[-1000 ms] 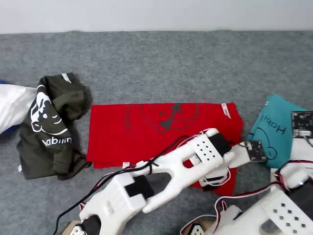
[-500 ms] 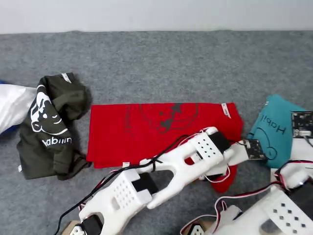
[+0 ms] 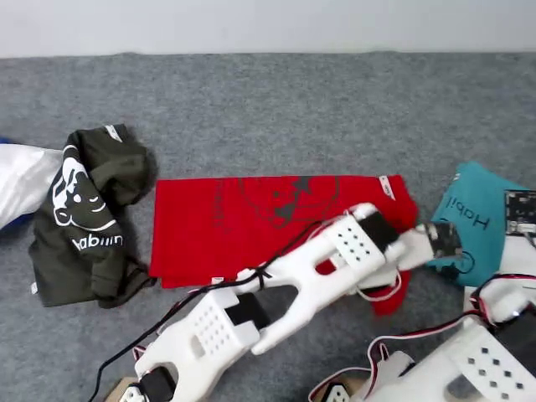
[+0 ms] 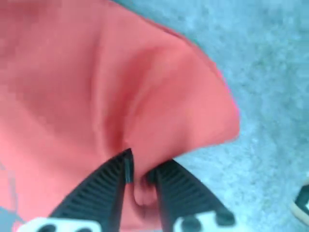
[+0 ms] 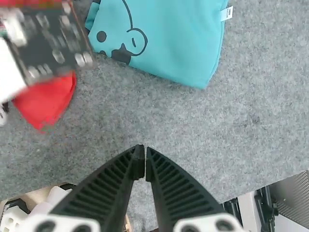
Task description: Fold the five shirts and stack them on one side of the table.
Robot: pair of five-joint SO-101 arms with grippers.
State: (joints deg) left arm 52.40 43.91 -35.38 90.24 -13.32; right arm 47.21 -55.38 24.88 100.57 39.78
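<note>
red shirt, seemingly in left claw

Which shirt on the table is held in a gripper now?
The red shirt: the left gripper is shut on a fold near its corner; the others lie untouched.

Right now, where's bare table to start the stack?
Widest free patch: the table strip beyond the red shirt, running to the far edge. Second: the near-left corner, in front of the dark green shirt. Crowded: near right, where the left hand pinching the red shirt, the teal shirt and the right hand sit close together.
</note>
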